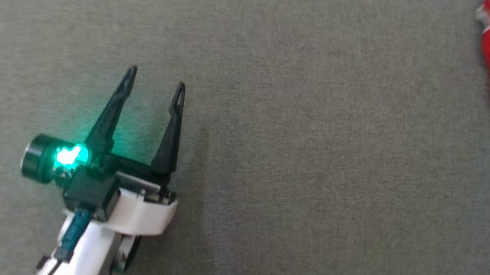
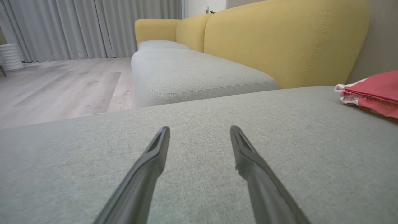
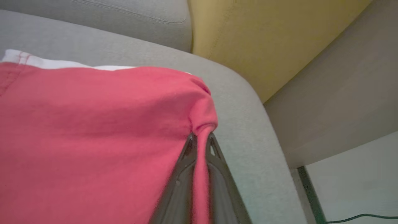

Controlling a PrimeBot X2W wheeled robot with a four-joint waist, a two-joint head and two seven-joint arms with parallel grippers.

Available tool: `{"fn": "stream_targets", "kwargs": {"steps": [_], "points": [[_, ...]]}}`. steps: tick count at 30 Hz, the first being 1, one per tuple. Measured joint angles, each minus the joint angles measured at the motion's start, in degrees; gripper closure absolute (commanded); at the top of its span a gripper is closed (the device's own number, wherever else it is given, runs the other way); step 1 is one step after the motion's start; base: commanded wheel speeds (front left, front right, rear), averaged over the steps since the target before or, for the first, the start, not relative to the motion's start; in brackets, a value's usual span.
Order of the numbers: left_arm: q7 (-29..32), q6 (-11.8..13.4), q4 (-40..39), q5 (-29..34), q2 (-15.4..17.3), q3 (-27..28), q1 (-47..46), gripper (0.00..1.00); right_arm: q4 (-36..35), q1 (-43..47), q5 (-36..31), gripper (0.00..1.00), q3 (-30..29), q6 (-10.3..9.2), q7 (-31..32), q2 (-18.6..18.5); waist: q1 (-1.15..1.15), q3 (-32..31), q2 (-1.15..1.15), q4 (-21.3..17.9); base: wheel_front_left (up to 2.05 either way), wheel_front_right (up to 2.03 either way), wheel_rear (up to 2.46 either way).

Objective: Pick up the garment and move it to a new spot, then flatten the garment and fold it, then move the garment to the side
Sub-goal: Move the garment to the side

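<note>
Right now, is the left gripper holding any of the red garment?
No: the left gripper is open over the bare grey cushion, with the red garment lying apart from its fingers.

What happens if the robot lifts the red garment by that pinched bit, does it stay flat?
Probably not. The red garment bunches where the right gripper pinches it, so it is likely floppy and would droop. It looks like thin cloth, so it is likely light. Its folded layers may slide open, since only one spot is held.
</note>
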Motion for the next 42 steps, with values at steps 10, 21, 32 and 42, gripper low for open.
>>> {"fn": "stream_targets", "kwargs": {"steps": [10,21,32,42], "points": [[-0.1,-0.3,-0.3,0.5,0.9,0.1,-3.9,0.0,-1.1,-4.0,-10.9,0.0,-10.5,0.0,-2.4,-0.2,-0.01,4.4,0.0,-2.6,0.0,0.0,0.0],[-0.1,0.7,3.4,-3.7,0.0,0.9,0.5,0.0,-8.7,10.1,-10.5,0.0,-8.3,0.0,-11.9,19.8,-0.02,-5.1,0.0,-0.7,0.0,0.0,0.0],[0.0,1.3,8.1,-7.8,-0.9,4.3,7.8,0.0,-17.1,27.3,-7.9,0.0,-2.4,0.0,-14.2,31.0,-0.03,-19.6,0.0,2.0,0.0,0.0,0.0],[0.0,-0.3,10.4,-5.6,-0.9,7.9,15.4,0.0,-22.9,41.1,-11.7,0.0,-4.3,0.0,-14.3,32.8,-0.03,-31.2,0.01,4.7,0.0,0.0,0.0]]}}
